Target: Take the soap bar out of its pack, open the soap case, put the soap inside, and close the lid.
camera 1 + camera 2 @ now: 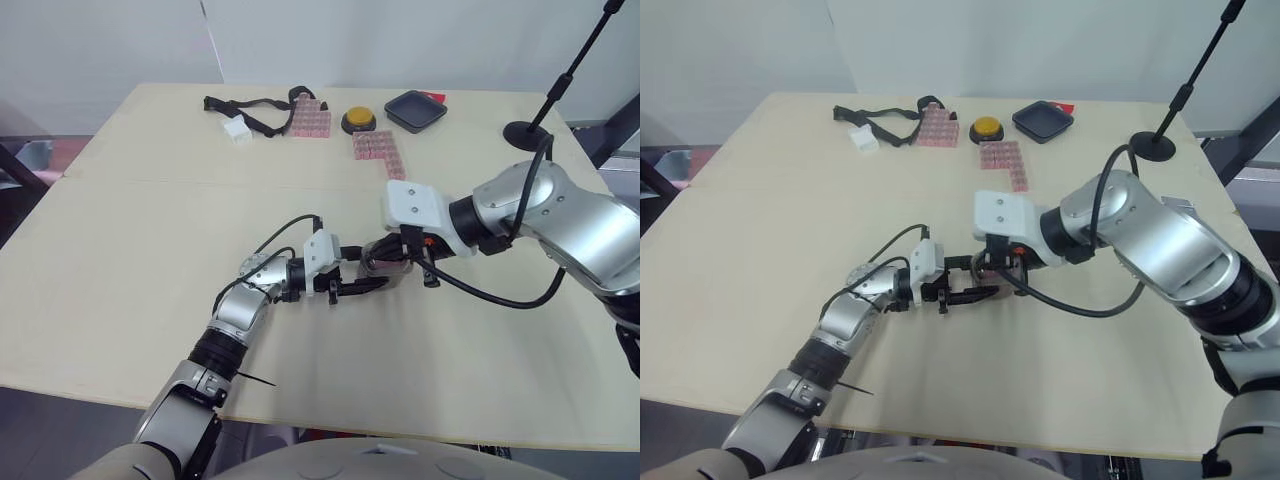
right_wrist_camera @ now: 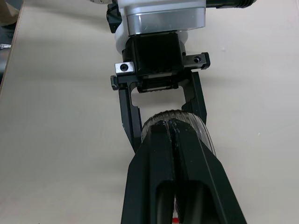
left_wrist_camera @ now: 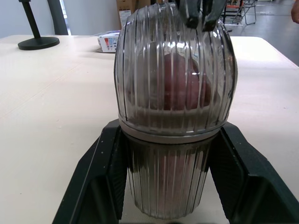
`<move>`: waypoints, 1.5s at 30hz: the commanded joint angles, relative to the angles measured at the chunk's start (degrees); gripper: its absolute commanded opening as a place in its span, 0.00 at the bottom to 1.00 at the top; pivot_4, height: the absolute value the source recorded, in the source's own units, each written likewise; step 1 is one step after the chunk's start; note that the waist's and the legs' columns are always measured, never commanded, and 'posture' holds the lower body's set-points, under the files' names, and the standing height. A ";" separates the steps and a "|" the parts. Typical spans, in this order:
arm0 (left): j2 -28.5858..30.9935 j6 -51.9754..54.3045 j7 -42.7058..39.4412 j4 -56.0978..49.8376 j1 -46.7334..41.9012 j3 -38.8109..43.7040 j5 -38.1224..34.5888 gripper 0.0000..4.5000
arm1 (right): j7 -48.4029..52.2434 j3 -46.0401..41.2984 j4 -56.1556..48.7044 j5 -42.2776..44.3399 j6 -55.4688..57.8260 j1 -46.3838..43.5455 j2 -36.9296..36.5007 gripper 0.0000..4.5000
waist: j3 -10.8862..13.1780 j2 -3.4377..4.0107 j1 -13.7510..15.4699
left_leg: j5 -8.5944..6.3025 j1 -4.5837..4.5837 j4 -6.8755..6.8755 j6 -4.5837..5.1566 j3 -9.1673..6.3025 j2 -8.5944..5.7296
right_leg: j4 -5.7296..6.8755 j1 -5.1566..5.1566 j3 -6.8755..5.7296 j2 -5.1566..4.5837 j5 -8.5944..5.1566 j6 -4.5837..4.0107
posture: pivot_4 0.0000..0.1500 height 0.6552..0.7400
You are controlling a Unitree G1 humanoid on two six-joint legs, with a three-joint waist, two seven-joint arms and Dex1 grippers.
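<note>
Now we are closing up: our left hand (image 1: 375,268) grips the ribbed clear plastic soap case (image 3: 168,182), and our shut right hand (image 2: 174,128) atop it should press its domed lid (image 3: 154,70) home.

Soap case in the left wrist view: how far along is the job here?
Done: the pink soap bar sits inside the ribbed clear plastic soap case, out of its pack. In hand: the left gripper clamps the case's base while the shut right gripper rests on the domed lid. Left: seating the lid, since whether it is fully shut cannot be told, then letting go.
</note>
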 commanded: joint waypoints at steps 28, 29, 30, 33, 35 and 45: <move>0.50 -0.90 -0.20 -0.36 -0.19 0.48 -0.12 0.46 | 3.79 -8.82 3.25 2.16 -3.67 5.04 -4.82 0.02 | -0.01 -0.01 -0.04 | 0.00 0.07 0.01 0.01 0.01 0.00 | -0.02 0.04 0.02 0.00 0.00 0.00 | 1.00 1.00; 0.52 -0.94 -0.21 -0.34 -0.19 0.47 -0.10 0.46 | 3.85 -10.08 3.64 3.14 -3.50 5.33 -4.44 0.02 | -0.01 -0.01 -0.04 | 0.00 0.07 0.01 0.01 0.01 0.00 | -0.02 0.04 0.02 0.00 0.00 0.00 | 1.00 1.00; 0.56 -0.98 -0.26 -0.34 -0.18 0.48 -0.10 0.46 | 3.91 -11.63 4.28 4.26 -3.59 5.69 -4.08 0.02 | -0.01 0.00 -0.04 | 0.00 0.07 0.01 0.01 0.01 0.00 | -0.02 0.04 0.02 0.00 0.00 0.00 | 1.00 1.00; 0.71 -1.10 -0.43 -0.29 -0.16 0.54 -0.10 0.46 | 3.69 -15.85 6.86 6.65 -4.65 6.92 -2.96 0.02 | -0.01 0.00 -0.01 | 0.00 0.03 0.01 0.01 0.01 0.01 | -0.01 0.02 0.01 0.01 0.00 0.00 | 1.00 1.00; 0.74 -1.15 -0.49 -0.24 -0.17 0.55 -0.07 0.46 | 4.21 -17.98 9.35 6.93 -6.44 8.66 -3.24 0.02 | -0.01 -0.01 0.06 | 0.00 0.02 0.00 0.01 0.01 0.01 | -0.01 0.03 0.00 0.01 0.00 0.00 | 1.00 1.00; 0.95 -1.46 -0.68 -0.14 -0.14 0.50 0.02 0.46 | 7.46 -20.05 13.09 6.59 -18.15 16.22 -0.87 0.72 | -0.01 -0.01 -0.12 | -0.01 -0.03 0.01 0.03 0.00 0.02 | 0.00 -0.01 -0.02 0.01 0.00 -0.01 | 1.00 1.00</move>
